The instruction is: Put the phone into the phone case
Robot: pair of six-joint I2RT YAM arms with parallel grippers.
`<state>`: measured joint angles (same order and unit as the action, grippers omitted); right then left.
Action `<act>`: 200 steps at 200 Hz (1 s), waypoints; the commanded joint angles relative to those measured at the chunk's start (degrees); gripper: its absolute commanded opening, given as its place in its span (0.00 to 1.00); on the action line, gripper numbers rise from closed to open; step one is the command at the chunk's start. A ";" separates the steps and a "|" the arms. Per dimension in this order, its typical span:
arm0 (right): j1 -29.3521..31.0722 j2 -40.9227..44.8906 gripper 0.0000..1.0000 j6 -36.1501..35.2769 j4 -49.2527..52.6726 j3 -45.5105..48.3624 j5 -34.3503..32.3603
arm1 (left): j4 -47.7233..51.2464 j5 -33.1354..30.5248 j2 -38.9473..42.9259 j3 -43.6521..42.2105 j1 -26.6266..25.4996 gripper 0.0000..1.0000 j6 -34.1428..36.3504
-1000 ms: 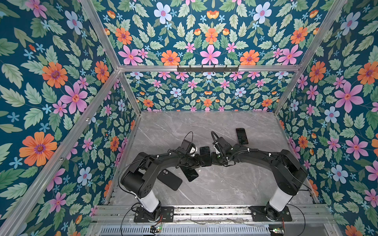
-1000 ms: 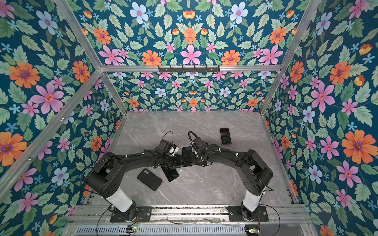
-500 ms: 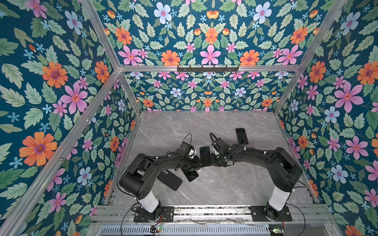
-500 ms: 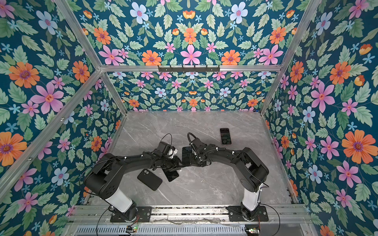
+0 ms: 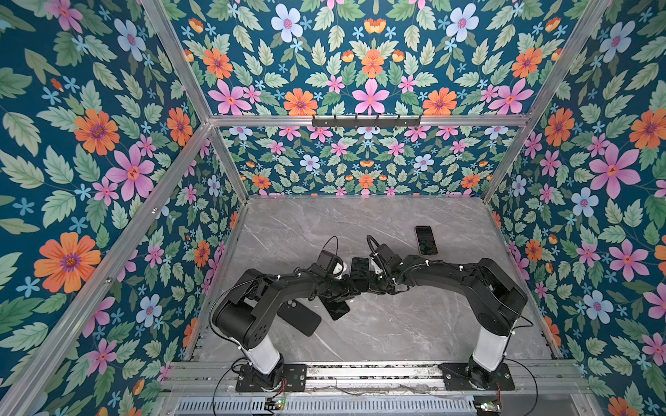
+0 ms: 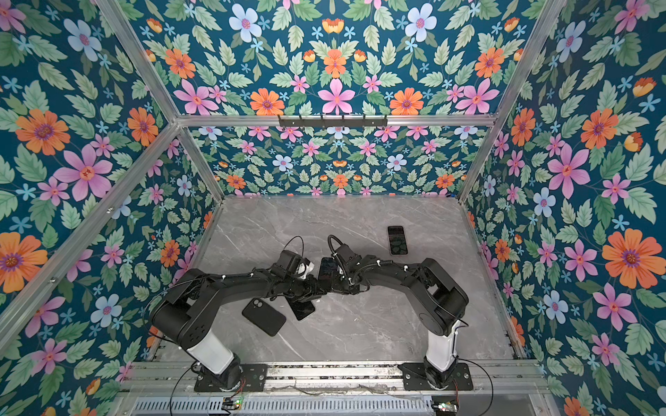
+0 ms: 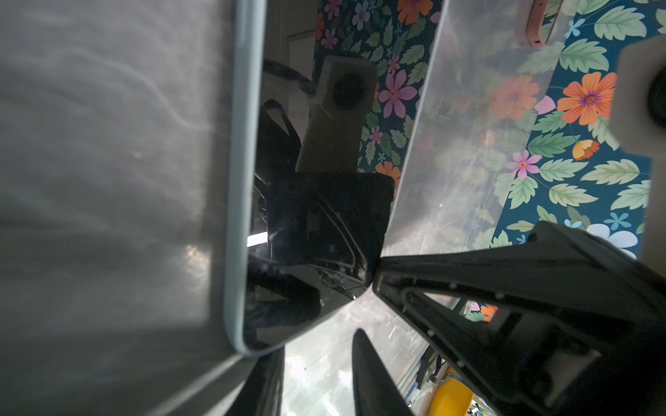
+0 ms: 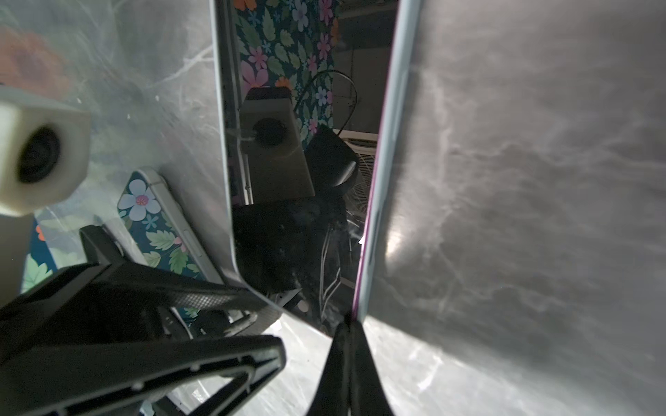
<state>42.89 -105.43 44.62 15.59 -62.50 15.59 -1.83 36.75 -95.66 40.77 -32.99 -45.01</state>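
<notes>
Since a second ago the right arm has edged in toward the middle and both tools have drawn narrower, while the phone (image 5: 359, 268) between them has shifted a touch to the left. It sits mid-desk, a slim slab with rounded corners, a pale blue rim and a glossy black screen that mirrors the room. I cannot tell whether its near end is lifted off the surface.

The right tool (image 8: 346, 335) is clenched. Its two black fingers (image 8: 346, 378) are squeezed into one wedge whose tip presses at the phone's near corner; whether it pinches the rim I cannot tell. The left tool (image 7: 317, 345) is released part way. Its ribbed, triangular fingers (image 7: 374, 381) stand apart, one tucked against the phone's other near corner, the other clear, with bare desk between them.

The phone case (image 5: 299, 317) is matte black and rounded, with a camera cut-out at one corner. It lies flat under the left arm, apart from the phone. Just beside it lies a second phone (image 5: 338, 309), its dark glass partly hidden by the left tool; the right wrist view shows its silvery rim. A third phone (image 5: 426, 240) rests flat toward the rear right. The desk (image 5: 396, 324) is grey, veined like marble and polished enough to reflect the floral walls (image 5: 108, 144).
</notes>
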 commanded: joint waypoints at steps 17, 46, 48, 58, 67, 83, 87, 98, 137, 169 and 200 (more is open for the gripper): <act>0.33 -0.53 0.03 0.49 2.10 -0.18 0.41 | 1.64 -1.87 -0.07 -0.51 -0.05 0.34 -0.34; 0.21 3.54 0.04 -1.41 7.52 -0.96 -5.19 | 7.09 -4.08 2.39 0.07 1.00 0.34 2.40; 0.25 3.86 0.04 -1.45 7.67 -0.98 -5.52 | 7.65 -4.28 2.62 0.07 1.24 0.34 2.76; 0.16 4.85 0.06 -1.71 7.76 -0.80 -6.74 | 9.60 -5.18 3.77 0.23 2.64 0.34 4.01; 0.05 5.01 0.08 -1.73 6.97 -0.70 -6.74 | 11.25 -5.90 4.48 0.60 3.94 0.35 4.98; 0.04 3.93 0.13 -1.56 6.12 -1.16 -5.89 | 12.98 -6.68 4.77 1.81 4.93 0.36 6.40; 0.06 3.58 0.14 -1.60 6.10 -1.42 -5.73 | 12.92 -6.75 4.62 2.04 4.95 0.37 6.51; 0.06 2.58 0.17 -1.38 6.11 -2.06 -5.32 | 12.58 -6.66 3.51 3.00 4.95 0.39 6.72; -0.10 1.25 0.26 -1.03 4.76 -2.58 -4.36 | 10.07 -5.60 -0.35 4.40 4.96 0.39 7.05; -0.18 -0.40 0.27 -0.76 3.56 -3.69 -3.09 | 8.58 -4.56 -1.11 4.41 4.54 0.37 6.40; -0.22 -1.53 0.27 -0.78 3.52 -4.44 -2.51 | 6.48 -4.03 -2.02 4.12 2.97 0.32 4.89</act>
<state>42.65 -106.41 43.31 19.57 -66.43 12.45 4.64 33.47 -96.82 45.25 -29.08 -39.05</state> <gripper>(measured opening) 0.271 0.336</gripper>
